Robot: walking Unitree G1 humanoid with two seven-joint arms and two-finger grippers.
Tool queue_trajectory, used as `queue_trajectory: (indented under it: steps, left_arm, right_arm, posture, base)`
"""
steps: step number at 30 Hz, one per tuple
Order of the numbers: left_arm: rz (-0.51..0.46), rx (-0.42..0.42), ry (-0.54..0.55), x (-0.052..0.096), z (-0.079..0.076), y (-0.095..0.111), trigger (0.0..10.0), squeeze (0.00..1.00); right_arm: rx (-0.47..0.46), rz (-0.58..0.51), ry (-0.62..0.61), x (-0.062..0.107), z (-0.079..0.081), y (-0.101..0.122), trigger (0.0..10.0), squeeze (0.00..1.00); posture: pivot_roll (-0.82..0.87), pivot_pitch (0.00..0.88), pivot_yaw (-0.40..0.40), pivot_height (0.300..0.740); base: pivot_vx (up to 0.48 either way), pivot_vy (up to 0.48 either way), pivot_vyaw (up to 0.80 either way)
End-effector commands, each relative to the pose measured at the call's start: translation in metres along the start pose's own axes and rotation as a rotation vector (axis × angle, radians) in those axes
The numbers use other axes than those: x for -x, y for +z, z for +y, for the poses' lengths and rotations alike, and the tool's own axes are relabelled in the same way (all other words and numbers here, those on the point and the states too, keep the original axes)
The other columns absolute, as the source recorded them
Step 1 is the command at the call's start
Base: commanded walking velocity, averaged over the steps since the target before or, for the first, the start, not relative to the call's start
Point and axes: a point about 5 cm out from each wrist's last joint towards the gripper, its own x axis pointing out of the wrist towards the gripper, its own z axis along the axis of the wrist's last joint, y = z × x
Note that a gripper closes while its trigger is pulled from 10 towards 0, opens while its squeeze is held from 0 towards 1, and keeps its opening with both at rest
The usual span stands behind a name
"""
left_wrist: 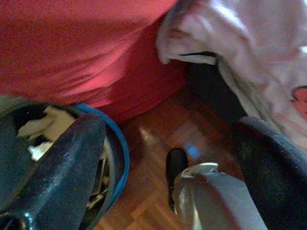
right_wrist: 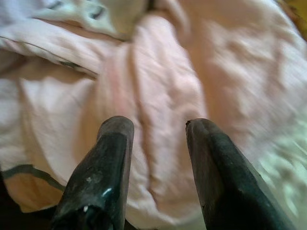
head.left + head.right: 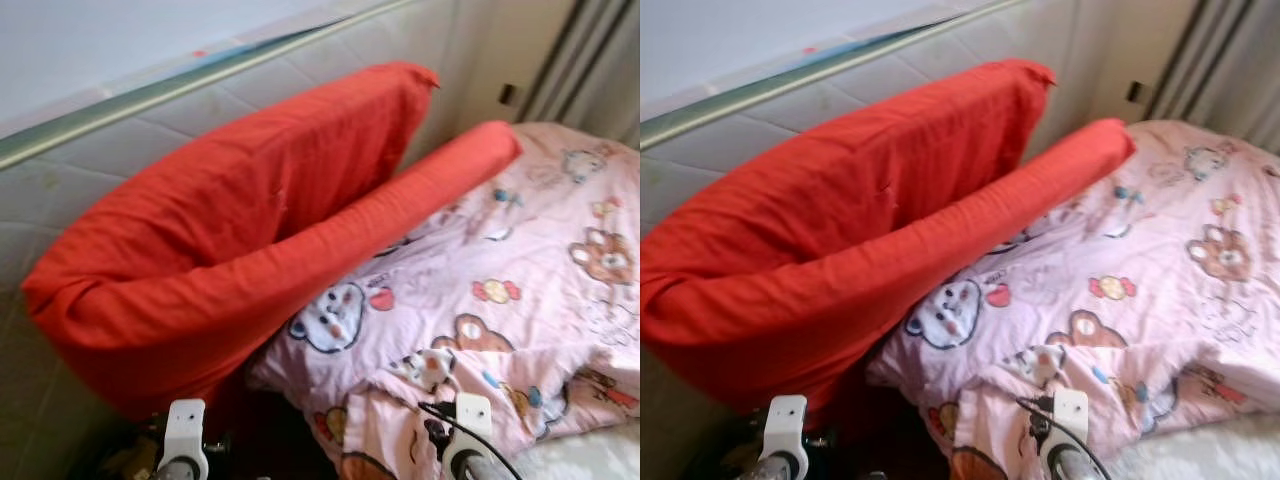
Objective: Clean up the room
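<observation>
Wooden parquet floor [image 1: 158,158] lies under the left tool [image 1: 163,158], whose two black fingers stand wide apart with nothing between them. Just beside one finger, at the lower left of the left wrist frame, sits a blue-rimmed bin [image 1: 120,148] with crumpled paper or scraps inside. At the bottom left of the left eye frame the same arm shows as a white wrist bracket.

Pointing at the pink quilt [image 2: 163,81], the right tool [image 2: 158,143] has its fingers parted, moderately wide, and they hold nothing; whether the tips touch the cloth cannot be told from the blurred picture.

Beyond the tools, the quilt [image 3: 520,300], printed with bears and candies, is rumpled and bunched at the lower centre of the left eye frame, one edge hanging off the bed toward the floor. A large red pillow or folded cushion [image 3: 220,240] leans in the centre left of the frame against a pale quilted headboard or wall panel [image 3: 60,190], its lower fold resting on the quilt. Grey curtains [image 3: 590,60] hang at the upper right.

As a judgement, the tidying looks far from finished: the bedding is unstraightened, the red cushion sits askew, and neither tool has taken hold of anything.
</observation>
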Motion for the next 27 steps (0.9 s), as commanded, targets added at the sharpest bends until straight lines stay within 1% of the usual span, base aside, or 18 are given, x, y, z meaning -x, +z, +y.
queue_trajectory:
  steps: [1,7,16,20,21,25,27]
  left_arm:
    - [0.029,-0.008,0.002,0.002,0.001,-0.007,10.0,0.00]
    - [0.029,-0.008,0.002,0.002,0.002,-0.007,10.0,0.00]
    - [0.022,-0.012,0.003,0.001,0.002,-0.005,10.0,0.00]
    - [-0.023,-0.013,0.001,-0.001,0.003,0.006,10.0,0.00]
    - [-0.023,-0.013,0.001,-0.001,0.003,0.006,10.0,0.00]
    - [-0.066,-0.011,-0.003,-0.004,0.002,0.019,10.0,0.00]
    - [-0.075,-0.013,-0.008,-0.005,0.000,0.021,10.0,0.00]
  right_arm:
    - [-0.004,0.013,0.005,0.001,0.002,-0.004,10.0,0.00]
    - [-0.005,0.005,0.006,0.000,0.004,-0.002,10.0,0.00]
    - [0.002,-0.031,0.025,-0.001,0.009,0.005,10.0,0.00]
    - [-0.024,-0.086,0.014,-0.001,0.010,0.011,10.0,0.00]
    - [-0.024,-0.086,0.014,-0.001,0.010,0.011,10.0,0.00]
    - [-0.046,-0.148,-0.010,0.000,0.008,0.016,10.0,0.00]
    - [-0.040,-0.162,-0.027,0.000,0.007,0.017,10.0,0.00]
  posture:
    - [0.13,0.088,-0.013,0.740]
    - [0.13,0.100,-0.014,0.740]
    - [0.12,0.121,-0.008,0.740]
    - [0.13,0.134,-0.006,0.740]
    - [0.13,0.134,-0.006,0.740]
    - [0.12,0.148,-0.003,0.740]
    - [0.12,0.155,0.001,0.735]
  base:
    - [0.000,0.000,-0.74]
    - [0.000,0.000,-0.74]
    - [0.000,0.000,0.00]
    - [0.000,0.000,0.00]
    - [0.000,0.000,0.00]
    - [0.000,0.000,0.00]
    - [0.000,0.000,0.00]
